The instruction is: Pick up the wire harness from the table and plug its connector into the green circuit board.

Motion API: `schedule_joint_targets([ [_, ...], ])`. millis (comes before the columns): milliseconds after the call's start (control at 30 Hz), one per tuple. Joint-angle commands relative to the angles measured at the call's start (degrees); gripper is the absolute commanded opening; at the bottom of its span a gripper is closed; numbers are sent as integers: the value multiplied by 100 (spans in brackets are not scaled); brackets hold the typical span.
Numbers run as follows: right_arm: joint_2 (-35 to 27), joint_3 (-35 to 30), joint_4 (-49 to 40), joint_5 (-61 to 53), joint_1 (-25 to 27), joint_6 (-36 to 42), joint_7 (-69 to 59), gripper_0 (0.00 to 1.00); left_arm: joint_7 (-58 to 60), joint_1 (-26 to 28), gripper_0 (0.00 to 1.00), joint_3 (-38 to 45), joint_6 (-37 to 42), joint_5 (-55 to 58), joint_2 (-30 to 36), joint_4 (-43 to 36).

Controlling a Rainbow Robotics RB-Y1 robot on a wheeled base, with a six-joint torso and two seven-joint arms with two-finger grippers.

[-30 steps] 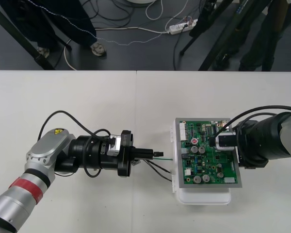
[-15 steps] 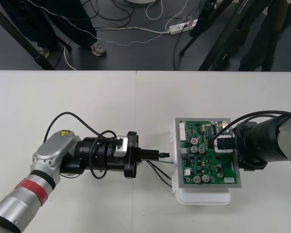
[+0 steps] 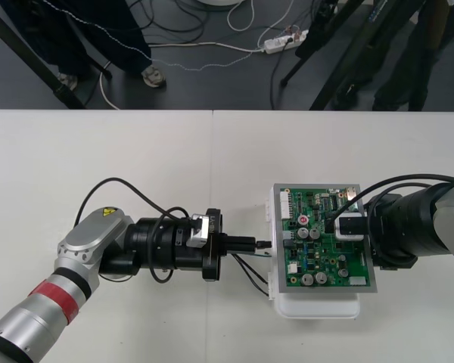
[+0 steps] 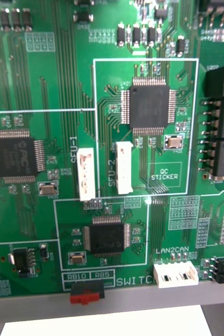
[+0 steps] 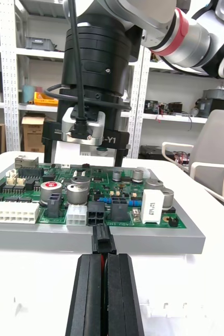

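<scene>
Step in hand: final approach for insertion. The left gripper [image 3: 259, 243] lies level over the counter [image 3: 136, 166], its fingers [image 5: 88, 294] closed on the black plug [image 5: 103, 242] of the wire harness. The thin wires [image 3: 250, 266] trail beneath toward the white base [image 3: 318, 306]. The plug sits just before a black header [image 5: 96, 217] on the green circuit board [image 3: 318, 261] edge and appears unseated. The right gripper [image 3: 348, 225] stands over the board's right side. The next move likely calls for a short, straight push with the plug held square to the header.
</scene>
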Motion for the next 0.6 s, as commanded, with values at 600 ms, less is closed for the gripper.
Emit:
schedule_joint_targets([
  [600,50,54,-196,-23,71,-26,-473,100,-136,-222,0,-302,426,109,-359,-54],
])
